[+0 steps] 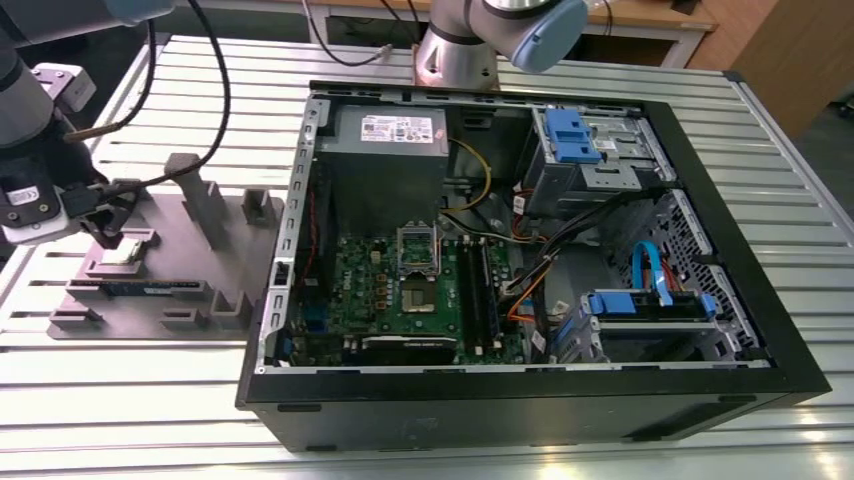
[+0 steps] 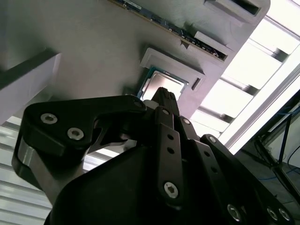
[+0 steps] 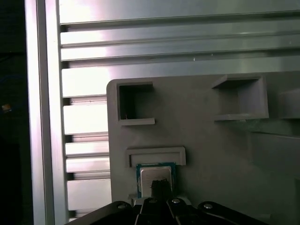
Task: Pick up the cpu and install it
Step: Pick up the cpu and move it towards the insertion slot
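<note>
The cpu (image 1: 123,250), a small silver square with a thin green rim, lies flat in a recess of the grey fixture plate (image 1: 174,265) at the exterior view's left. My gripper (image 1: 107,236) hangs right over it, fingers together, and looks shut. Both wrist views show the dark fingertips (image 3: 159,186) over the chip's near edge, covering part of the cpu (image 3: 155,172). The cpu (image 2: 159,83) still sits in its pocket. I cannot tell whether the fingertips touch it. The dark square socket (image 1: 419,299) sits in the green motherboard (image 1: 360,290) inside the open case.
The open black computer case (image 1: 747,300) takes up the middle and the exterior view's right, with cables, blue drive brackets and a grey power supply (image 1: 387,130). Upright grey posts (image 1: 200,205) and a memory stick (image 1: 134,287) stand on the fixture plate. Slatted aluminium table (image 1: 134,420) lies beneath.
</note>
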`<state>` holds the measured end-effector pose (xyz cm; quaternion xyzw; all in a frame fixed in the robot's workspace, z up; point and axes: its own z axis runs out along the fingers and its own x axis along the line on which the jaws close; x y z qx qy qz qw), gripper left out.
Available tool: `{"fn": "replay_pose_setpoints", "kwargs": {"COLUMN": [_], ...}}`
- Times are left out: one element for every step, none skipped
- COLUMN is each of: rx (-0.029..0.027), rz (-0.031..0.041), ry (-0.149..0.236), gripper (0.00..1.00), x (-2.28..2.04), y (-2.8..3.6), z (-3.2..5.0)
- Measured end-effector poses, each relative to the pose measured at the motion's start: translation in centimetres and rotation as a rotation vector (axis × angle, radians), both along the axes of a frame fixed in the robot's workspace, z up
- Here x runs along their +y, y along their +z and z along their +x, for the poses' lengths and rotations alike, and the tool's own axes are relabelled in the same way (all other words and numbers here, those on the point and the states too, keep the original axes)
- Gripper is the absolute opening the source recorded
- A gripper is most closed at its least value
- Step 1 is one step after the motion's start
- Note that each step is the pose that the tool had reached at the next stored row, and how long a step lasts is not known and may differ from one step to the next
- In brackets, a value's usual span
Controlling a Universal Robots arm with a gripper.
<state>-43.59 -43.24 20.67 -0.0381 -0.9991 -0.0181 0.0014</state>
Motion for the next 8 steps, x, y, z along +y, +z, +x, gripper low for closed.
{"fn": "replay_pose_setpoints", "kwargs": {"rx": [0.0, -0.0001, -0.0001, -0.0001, 0.0001, -0.0004, -0.0009, -0.002], "rz": [-0.0002, -0.0003, -0.0003, -0.0003, -0.0004, -0.0001, -0.0003, -0.0003], "ry": [0.0, 0.0, 0.0, 0.0, 0.0, 0.0, 0.0, 0.0], "gripper": [0.11, 0.11, 0.11, 0.11, 0.11, 0.11, 0.11, 0.11], "x": [0.0, 0.0, 0.0, 0.0, 0.0, 0.0, 0.0, 0.0], "y": [-0.15, -0.24, -0.26, -0.26, -0.27, -0.36, -0.48, -0.56], "z": [-0.04, -0.08, -0.08, -0.08, -0.09, -0.11, -0.15, -0.2]}}
